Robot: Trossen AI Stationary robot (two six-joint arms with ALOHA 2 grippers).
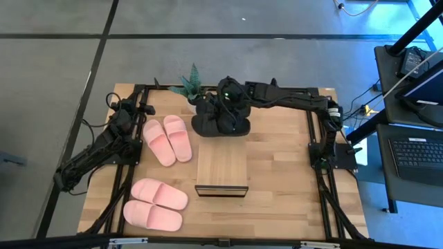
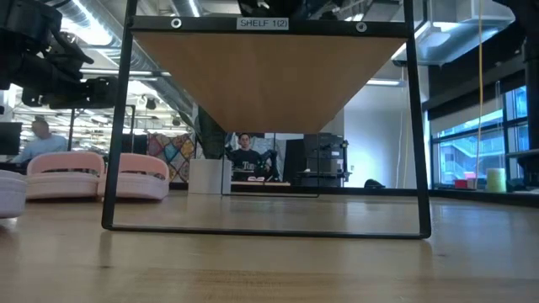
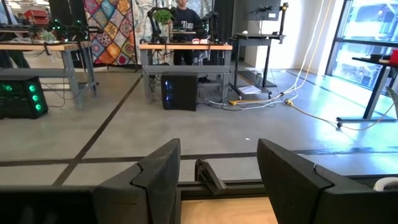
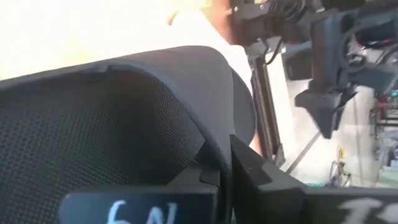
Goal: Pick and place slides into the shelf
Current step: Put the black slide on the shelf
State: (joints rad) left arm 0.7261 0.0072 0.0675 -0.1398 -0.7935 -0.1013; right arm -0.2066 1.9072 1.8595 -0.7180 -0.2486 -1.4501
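At the far edge of your table, the right gripper [image 1: 232, 117] is well above the table top with the black rubbery foam slides [image 1: 220, 125], its jaws shut on the wide strap [image 4: 180, 93] of one of them (the wrist view shows that strap pressed right against the fingers), over the far end of the low wood-topped shelf with its thin dark frame [image 1: 221, 166]. Your left gripper [image 1: 126, 116] waits at the table's left edge with its jaws apart and empty, beside one pale pink foam pair [image 1: 168, 139]; the other pink pair [image 1: 156, 203] lies nearer the front-left corner.

Right pincer [image 1: 232, 119] on black slides [image 1: 220, 125] over shelf's far end; pink slides [image 1: 167, 140] left.
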